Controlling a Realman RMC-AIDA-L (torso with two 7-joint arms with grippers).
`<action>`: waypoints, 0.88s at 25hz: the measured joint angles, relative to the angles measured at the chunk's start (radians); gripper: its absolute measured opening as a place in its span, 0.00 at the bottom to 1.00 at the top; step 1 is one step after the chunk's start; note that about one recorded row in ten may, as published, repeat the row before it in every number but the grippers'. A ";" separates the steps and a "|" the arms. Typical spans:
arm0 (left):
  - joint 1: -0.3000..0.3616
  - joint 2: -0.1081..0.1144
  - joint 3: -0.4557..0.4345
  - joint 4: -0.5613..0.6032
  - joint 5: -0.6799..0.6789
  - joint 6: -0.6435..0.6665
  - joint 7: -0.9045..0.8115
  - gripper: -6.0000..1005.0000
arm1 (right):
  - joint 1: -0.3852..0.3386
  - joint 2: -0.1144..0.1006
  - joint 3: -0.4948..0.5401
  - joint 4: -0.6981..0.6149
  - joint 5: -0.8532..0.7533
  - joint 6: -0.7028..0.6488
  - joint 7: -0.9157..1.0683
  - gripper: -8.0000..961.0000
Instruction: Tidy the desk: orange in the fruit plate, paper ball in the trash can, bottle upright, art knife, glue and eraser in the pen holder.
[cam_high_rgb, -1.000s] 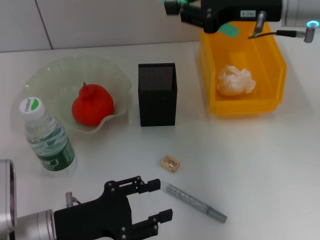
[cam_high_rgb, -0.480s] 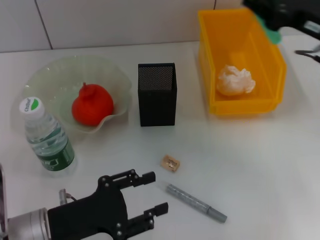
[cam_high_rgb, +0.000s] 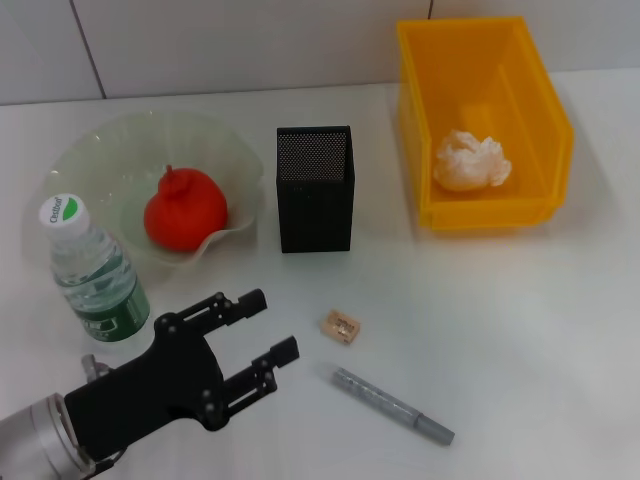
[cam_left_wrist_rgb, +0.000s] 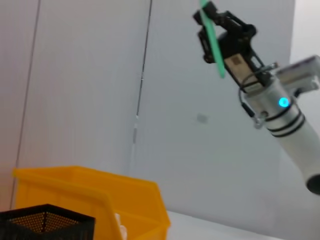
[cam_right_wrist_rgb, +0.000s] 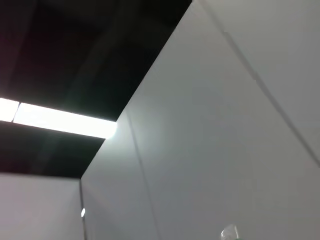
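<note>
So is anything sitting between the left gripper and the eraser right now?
Nothing visible does. The left gripper, open, is above the left part of the table, and only bare table lies between it and the eraser. The grey pen-like tool lies nearer the camera, off that line.

R gripper (cam_left_wrist_rgb: 225, 37), which hung over the far rim of the yellow bin (cam_high_rgb: 484, 120) 1 s ago & slid off to the far right 0.5 s ago, is now gone from the head view; left wrist view shows it raised high in the air w/ a green strip at its tip. L gripper (cam_high_rgb: 262, 325), fingers spread & empty, has moved from the near edge further onto the table, now angled toward the eraser (cam_high_rgb: 340, 326), closer to it & to the bottle (cam_high_rgb: 92, 272).
</note>
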 joint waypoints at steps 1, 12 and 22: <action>-0.007 0.000 0.000 -0.003 -0.005 -0.001 -0.035 0.61 | 0.000 0.000 0.000 0.040 0.058 -0.006 0.039 0.18; -0.078 0.017 -0.062 0.012 -0.001 0.002 -0.346 0.61 | 0.043 -0.054 -0.026 0.075 0.099 0.068 0.499 0.18; -0.130 0.042 -0.131 0.034 0.004 0.008 -0.569 0.61 | 0.047 -0.071 -0.120 0.069 0.090 0.073 0.641 0.18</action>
